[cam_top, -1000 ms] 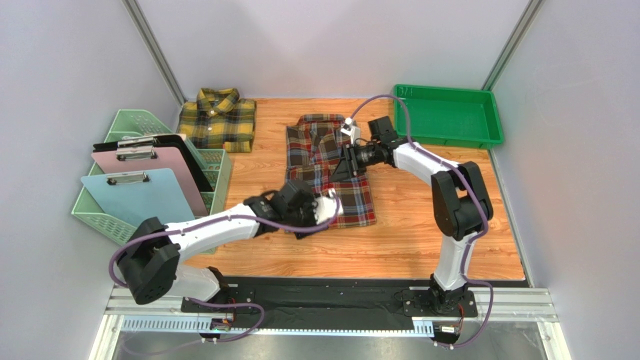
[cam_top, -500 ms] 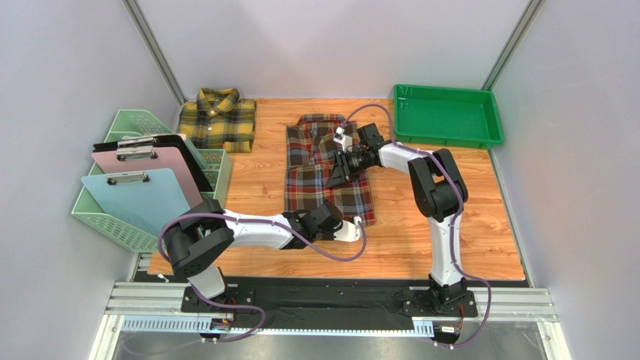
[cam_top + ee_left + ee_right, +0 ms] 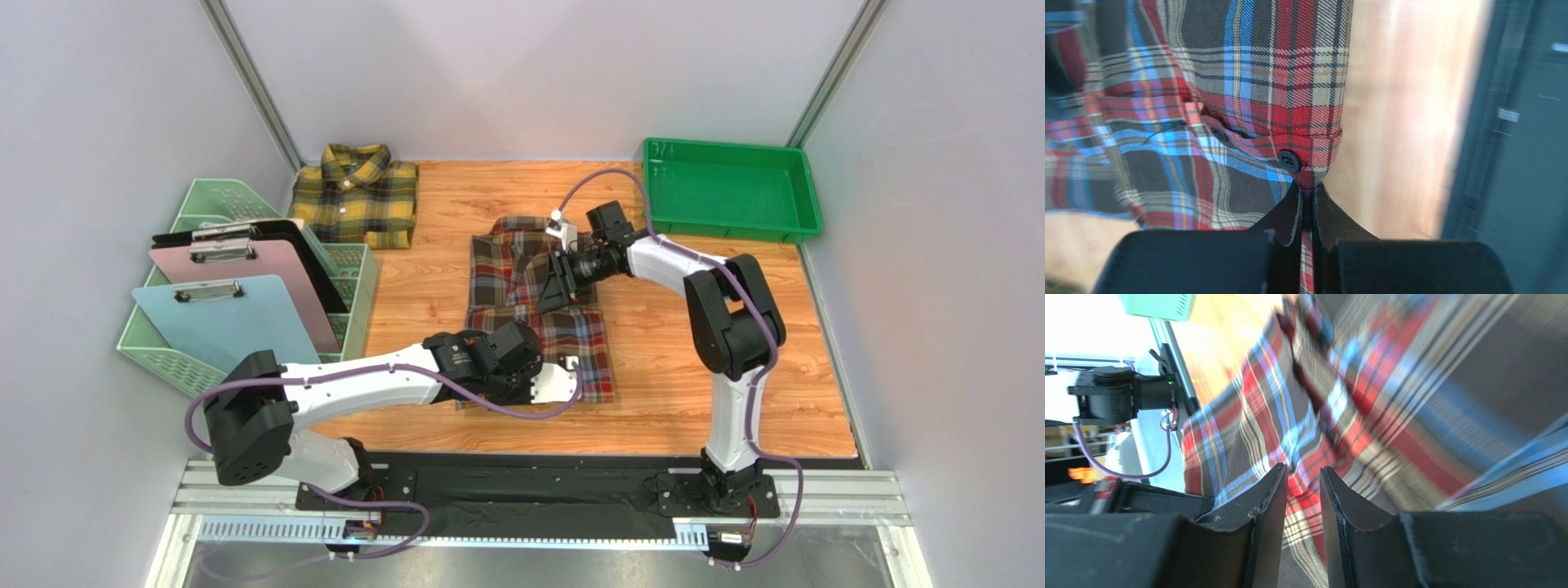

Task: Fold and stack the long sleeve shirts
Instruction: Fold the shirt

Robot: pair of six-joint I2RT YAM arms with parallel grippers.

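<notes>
My left fingers (image 3: 1290,214) have just clamped the hem of the red plaid shirt (image 3: 1247,79) for folding; right fingers (image 3: 1269,505) stand narrow, grip unconfirmed.

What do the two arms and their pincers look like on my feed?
The left arm and right arm have white links, bulky black joints and a purple cable looping alongside each. The left pincer and right pincer are matte black, with two flat fingers tapering to narrow tips. I see small pale lettering on the left arm's black wrist joint.
</notes>
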